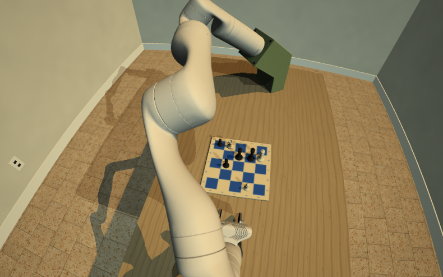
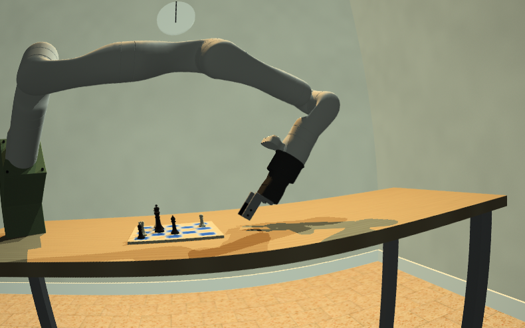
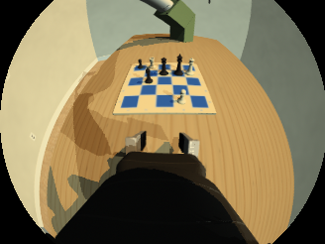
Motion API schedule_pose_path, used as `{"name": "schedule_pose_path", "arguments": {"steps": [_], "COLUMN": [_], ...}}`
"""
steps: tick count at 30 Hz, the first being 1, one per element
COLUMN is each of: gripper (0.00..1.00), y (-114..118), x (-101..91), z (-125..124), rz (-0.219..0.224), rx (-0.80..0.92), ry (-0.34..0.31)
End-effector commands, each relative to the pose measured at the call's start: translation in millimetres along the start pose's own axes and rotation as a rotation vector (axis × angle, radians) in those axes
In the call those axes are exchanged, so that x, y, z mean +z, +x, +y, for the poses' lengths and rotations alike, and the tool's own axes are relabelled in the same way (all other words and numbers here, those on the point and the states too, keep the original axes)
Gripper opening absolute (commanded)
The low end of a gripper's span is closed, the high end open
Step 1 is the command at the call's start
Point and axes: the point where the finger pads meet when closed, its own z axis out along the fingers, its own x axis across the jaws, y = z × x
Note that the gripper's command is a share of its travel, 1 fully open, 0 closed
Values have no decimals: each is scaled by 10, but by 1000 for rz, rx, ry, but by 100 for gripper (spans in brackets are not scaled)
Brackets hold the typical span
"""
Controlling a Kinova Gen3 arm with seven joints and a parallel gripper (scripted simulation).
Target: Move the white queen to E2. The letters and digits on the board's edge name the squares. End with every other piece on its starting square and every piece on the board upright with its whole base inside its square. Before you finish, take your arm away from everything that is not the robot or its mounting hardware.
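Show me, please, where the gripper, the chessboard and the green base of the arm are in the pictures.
gripper (image 2: pixel 248 212): exterior view, between its open fingertips.
chessboard (image 1: pixel 216 189): top view, pale border at the near left corner.
green base (image 1: pixel 273 60): top view, its upper face.

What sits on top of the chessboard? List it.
On the chessboard stand seven upright pieces: four black and three white, one white piece alone on the near row. The open gripper hangs off the board. Square labels are too small to read.
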Motion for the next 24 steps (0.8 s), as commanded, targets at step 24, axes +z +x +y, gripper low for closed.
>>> {"name": "schedule_pose_path", "arguments": {"steps": [24], "gripper": [100], "y": [1], "x": [-84], "z": [-51], "rz": [1], "rx": [0], "ry": [-1]}}
